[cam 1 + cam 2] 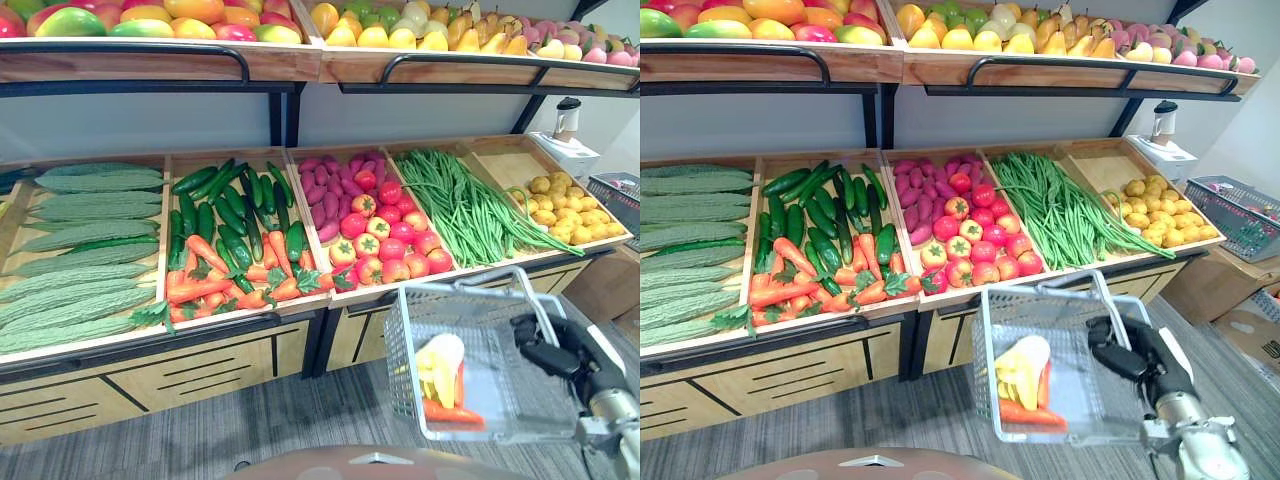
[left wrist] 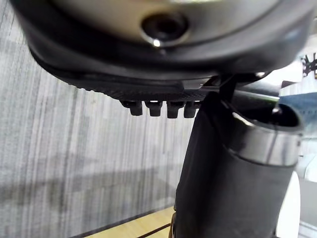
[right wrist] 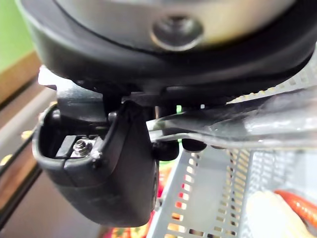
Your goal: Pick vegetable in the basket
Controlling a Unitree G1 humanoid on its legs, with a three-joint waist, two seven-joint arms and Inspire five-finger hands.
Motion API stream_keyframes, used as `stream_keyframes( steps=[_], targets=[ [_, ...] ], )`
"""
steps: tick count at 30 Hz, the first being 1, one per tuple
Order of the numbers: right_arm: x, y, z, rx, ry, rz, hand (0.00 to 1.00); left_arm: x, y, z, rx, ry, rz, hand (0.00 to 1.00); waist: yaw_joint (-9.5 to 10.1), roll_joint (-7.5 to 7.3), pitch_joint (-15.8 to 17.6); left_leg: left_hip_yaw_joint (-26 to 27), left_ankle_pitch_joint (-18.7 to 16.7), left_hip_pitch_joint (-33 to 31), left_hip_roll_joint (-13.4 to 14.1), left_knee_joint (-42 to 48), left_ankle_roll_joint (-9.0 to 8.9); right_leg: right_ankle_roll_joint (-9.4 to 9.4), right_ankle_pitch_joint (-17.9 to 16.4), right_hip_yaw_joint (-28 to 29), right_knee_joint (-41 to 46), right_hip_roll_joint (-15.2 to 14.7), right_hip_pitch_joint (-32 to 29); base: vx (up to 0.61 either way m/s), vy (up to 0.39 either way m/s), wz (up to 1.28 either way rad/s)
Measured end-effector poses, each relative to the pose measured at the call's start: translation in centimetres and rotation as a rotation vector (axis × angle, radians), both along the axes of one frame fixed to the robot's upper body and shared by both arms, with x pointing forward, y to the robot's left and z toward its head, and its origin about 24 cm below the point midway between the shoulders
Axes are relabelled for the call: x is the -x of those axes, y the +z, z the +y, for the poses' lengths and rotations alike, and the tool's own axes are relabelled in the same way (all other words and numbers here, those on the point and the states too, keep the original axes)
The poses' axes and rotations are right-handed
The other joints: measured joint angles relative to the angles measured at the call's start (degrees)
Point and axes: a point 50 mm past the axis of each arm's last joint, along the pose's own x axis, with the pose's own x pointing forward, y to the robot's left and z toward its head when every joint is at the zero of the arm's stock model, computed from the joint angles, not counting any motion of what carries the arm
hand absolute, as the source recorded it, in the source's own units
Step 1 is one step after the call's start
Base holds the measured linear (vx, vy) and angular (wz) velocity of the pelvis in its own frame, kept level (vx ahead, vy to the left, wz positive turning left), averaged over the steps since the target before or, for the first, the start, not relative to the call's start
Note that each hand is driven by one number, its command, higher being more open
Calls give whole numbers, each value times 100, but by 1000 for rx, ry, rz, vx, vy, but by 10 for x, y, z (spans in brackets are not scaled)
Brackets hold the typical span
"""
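Observation:
My right hand (image 1: pixel 548 352) is shut on the wire handle (image 3: pixel 208 131) of a silver mesh basket (image 1: pixel 402 335), which it holds in front of the display's right half, below the tomatoes. In the basket lie an orange carrot (image 1: pixel 450 411) and some yellow and white produce (image 1: pixel 1018 368). The display holds bitter gourds (image 1: pixel 80 250), cucumbers (image 1: pixel 228 215), carrots (image 1: pixel 215 285), purple sweet potatoes (image 1: pixel 322 195), tomatoes (image 1: pixel 385 240), green beans (image 1: pixel 455 205) and small yellow potatoes (image 1: pixel 565 205). My left hand (image 2: pixel 148 84) hangs low over the grey floor with relaxed fingers, holding nothing.
An upper shelf (image 1: pixel 150 60) with mangoes, lemons and pears overhangs the back of the vegetable bins. A second mesh basket (image 1: pixel 1245 215) rests on a cardboard box to the right. Grey carpet (image 1: pixel 250 430) lies in front of the wooden stand.

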Motion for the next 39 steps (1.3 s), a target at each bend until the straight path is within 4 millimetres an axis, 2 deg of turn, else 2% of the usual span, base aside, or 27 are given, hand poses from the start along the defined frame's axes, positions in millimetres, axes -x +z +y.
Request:
stream_keyframes(
  steps=[3, 7, 10, 14, 20, 23, 27, 39],
  targets=[
    [14, -26, 9, -3, -26, 122, 0, -13, -6, -8, 42, -125, 23, 100, 99, 41, 91, -20, -4, 86, -14, -1, -2, -21, -68, -12, 80, -2, 66, 2, -6, 2],
    [25, -52, 21, -24, -63, 219, 0, -21, -13, -16, 94, -234, 48, 100, 103, 87, 127, -30, -3, 116, -15, -2, -3, -28, -102, -6, 134, 0, 71, 1, -3, 1],
    [33, -62, 28, -40, -104, 243, 0, -27, -17, -22, 129, -295, 64, 100, 100, 102, 184, -24, -2, 138, -6, -3, -3, -30, -102, 2, 139, 10, 81, 0, 0, 0],
    [40, -68, 36, -39, -130, 251, 0, -31, -23, -31, 185, -382, 85, 100, 100, 72, 227, -10, -3, 161, 0, -3, -4, -32, -102, 14, 140, 15, 94, -1, -2, -1],
    [38, -71, 45, -32, -129, 245, 0, -44, -32, -52, 289, -676, 121, 100, 103, 19, 246, 75, -8, 187, 19, -3, -11, -60, -84, 115, 140, 48, 65, 1, -3, -7],
    [36, -72, 48, -34, -116, 244, 0, -47, -34, -59, 317, -759, 114, 100, 101, -1, 251, 170, -44, 264, 23, -3, -58, -61, -82, 203, 141, 55, 76, 7, -1, -17],
    [36, -73, 50, -38, -111, 244, 0, -52, -34, -58, 322, -919, 171, 100, 91, -7, 261, 330, -79, 356, 29, -3, -96, -64, -80, 369, 141, 74, 60, 17, -3, -19],
    [30, -74, 58, -57, -77, 237, 0, -62, -33, -54, 315, -1130, 235, 100, 33, -68, 349, 825, -235, 672, 143, 5, -194, -82, -72, 837, 125, 245, 66, 22, -14, -22]
  ],
)
